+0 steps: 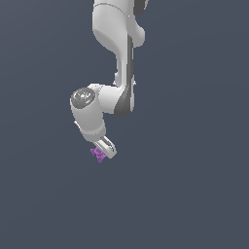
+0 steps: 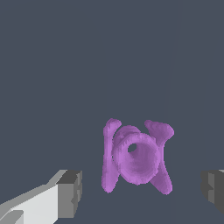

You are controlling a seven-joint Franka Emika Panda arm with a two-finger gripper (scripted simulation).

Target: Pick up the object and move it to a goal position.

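Nearest the wrist camera we record two dark grey fingertip pads [image 2: 70,194], one on either side of the frame, the first carried on a white finger body. Between them we find the gripper [image 2: 142,192] standing well open, with a clear gap of bare background on each side of the object. Neither pad touches anything that we can see, and we note nothing held.

Moving across the wrist view, we find the object [image 2: 136,156] lying between the two pads, about midway. It is bright purple and irregular: a rounded ring-like body with a small hole showing through it, flanked by elongated lobes that splay outward at its ends. It rests against the plain dark grey-blue surface [image 2: 65,65] that fills the frame.

In the exterior view, reading from that view's left, we see the same object [image 1: 98,154] as a very small purple shape at the tip of the gripper [image 1: 104,151], just beside the white fingers and partly overlapped by them. We cannot tell from this view whether it is in contact with them. Further toward the exterior view's right, the white arm [image 1: 119,58] rises from the wrist through a bent joint to the top edge of the frame.
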